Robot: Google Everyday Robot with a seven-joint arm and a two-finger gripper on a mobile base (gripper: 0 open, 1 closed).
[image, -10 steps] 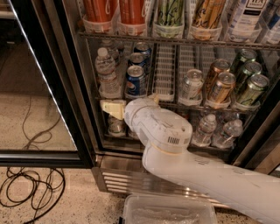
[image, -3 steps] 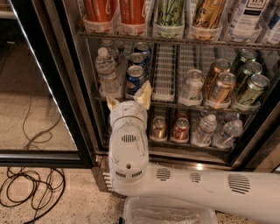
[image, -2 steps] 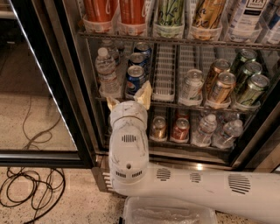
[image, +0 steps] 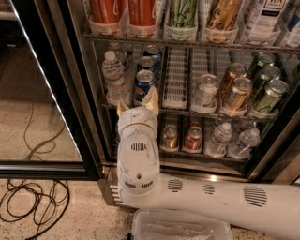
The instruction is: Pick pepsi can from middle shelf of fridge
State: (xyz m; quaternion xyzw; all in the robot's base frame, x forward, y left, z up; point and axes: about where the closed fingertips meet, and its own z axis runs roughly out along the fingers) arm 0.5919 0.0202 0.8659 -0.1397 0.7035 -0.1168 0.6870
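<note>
No wording can be read in full. The one brand mark noted is a round emblem on the blue pepsi can (image: pixel 144 80), front of the middle shelf (image: pixel 187 113); dark letters on the white bottle (image: pixel 271 16) at top right are cut off. The gripper (image: pixel 137 104), fingers spread, sits just below that can.

speckled beige floor (image: pixel 86 213), tangled black cables (image: pixel 22 202) at lower left

Tangled black cables (image: pixel 28 201) sprawl on the speckled floor (image: pixel 28 136) bottom left, with a clear plastic tub (image: pixel 183 227) at the bottom edge. Gold cans (image: pixel 236 93) sit beside green cans (image: pixel 269 93), tall orange cans (image: pixel 108 9) up top.
</note>
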